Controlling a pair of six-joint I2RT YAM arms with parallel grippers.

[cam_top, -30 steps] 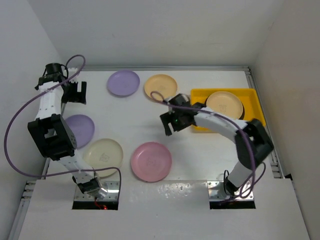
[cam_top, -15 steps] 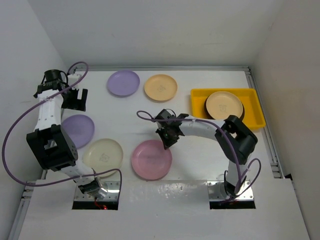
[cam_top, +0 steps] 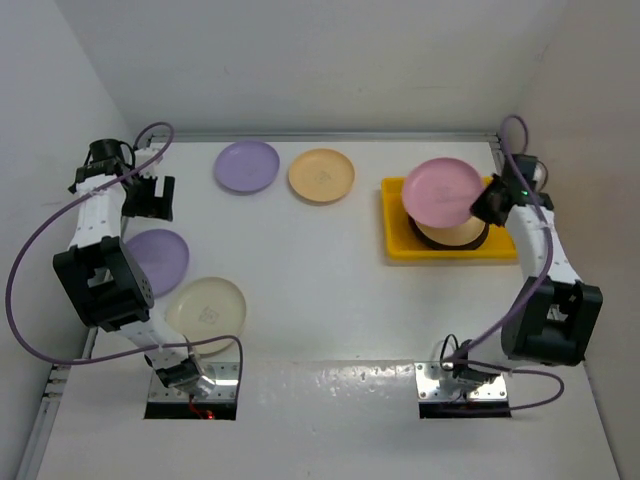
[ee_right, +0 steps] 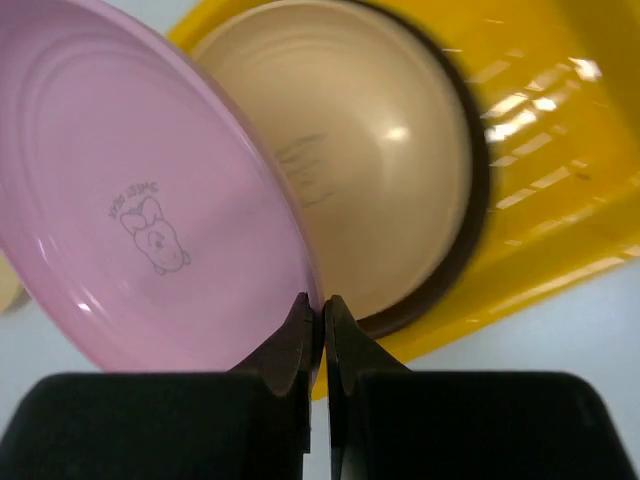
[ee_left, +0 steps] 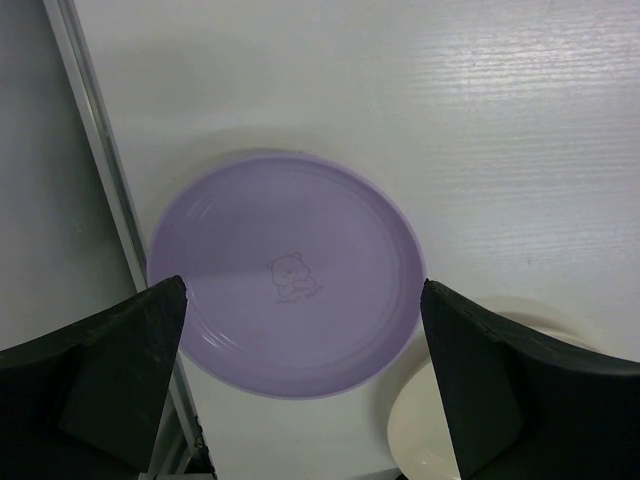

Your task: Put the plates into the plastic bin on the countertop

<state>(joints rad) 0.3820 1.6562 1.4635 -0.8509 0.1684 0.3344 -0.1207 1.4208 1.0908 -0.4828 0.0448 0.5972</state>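
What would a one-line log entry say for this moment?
right gripper: shut on pink plate, over plastic bin | left gripper: open, facing lilac plate

Diffuse overhead light is washing everything evenly; glare is streaking the plastic bin (ee_right: pixel 560 150), with blur smearing its walls.

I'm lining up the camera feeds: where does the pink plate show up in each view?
Top external: pink plate at upper right, over the yellow bin.
Left wrist: not in it.
Right wrist: fills the left half, its rim pinched by the right arm's fingers at bottom centre.
Shared landmark: the yellow bin holding a dark-rimmed plate.
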